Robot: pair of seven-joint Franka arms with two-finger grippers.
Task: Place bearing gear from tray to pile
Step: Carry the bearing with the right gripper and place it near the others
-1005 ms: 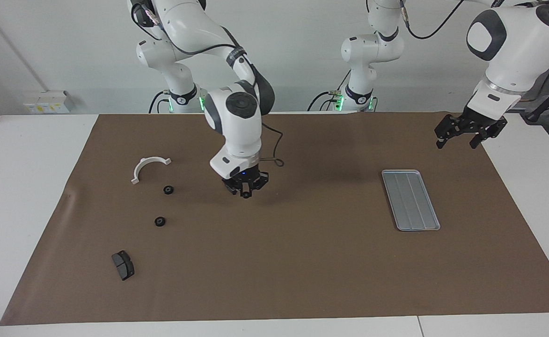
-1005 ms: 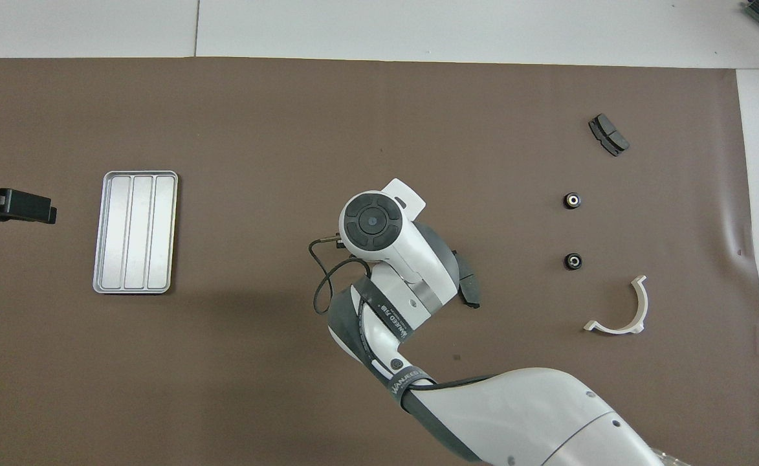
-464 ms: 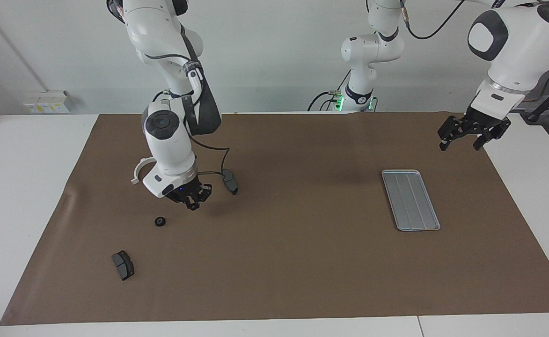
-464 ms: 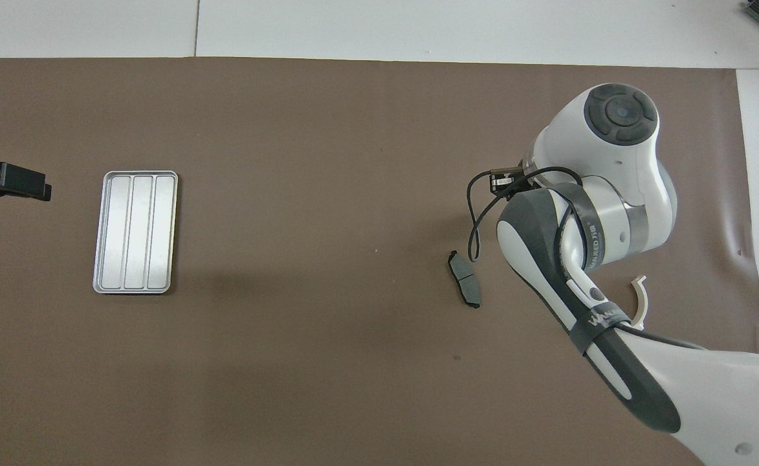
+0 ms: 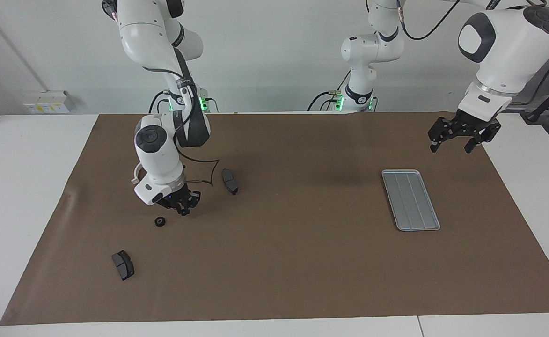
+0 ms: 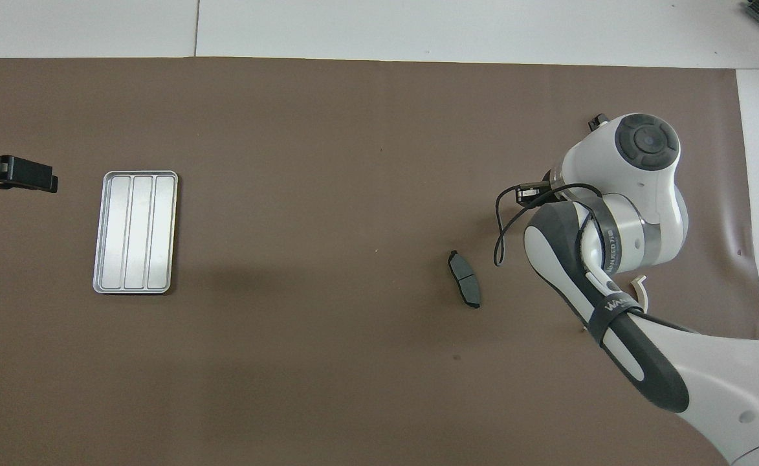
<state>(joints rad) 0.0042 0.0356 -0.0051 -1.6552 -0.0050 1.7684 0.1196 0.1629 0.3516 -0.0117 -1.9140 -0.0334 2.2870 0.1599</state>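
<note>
The silver tray (image 5: 410, 200) lies empty toward the left arm's end of the mat and also shows in the overhead view (image 6: 135, 232). One black gear of the pile (image 5: 160, 221) lies on the mat toward the right arm's end. A second gear is hidden by the right arm. My right gripper (image 5: 183, 211) hangs low over the mat just beside that gear, shut on a small black bearing gear. In the overhead view the arm's own wrist hides the gripper and the gears. My left gripper (image 5: 461, 140) waits open and empty in the air beside the tray, and also shows in the overhead view (image 6: 10, 178).
A dark brake pad (image 5: 230, 181) lies near the right gripper, toward the mat's middle; it also shows in the overhead view (image 6: 464, 288). A second pad (image 5: 123, 265) lies farther from the robots. A white half-ring (image 5: 136, 175) lies partly hidden by the right arm.
My right gripper has carried the gear from the mat's middle toward the right arm's end and come down beside the pile. My left gripper has shifted only slightly.
</note>
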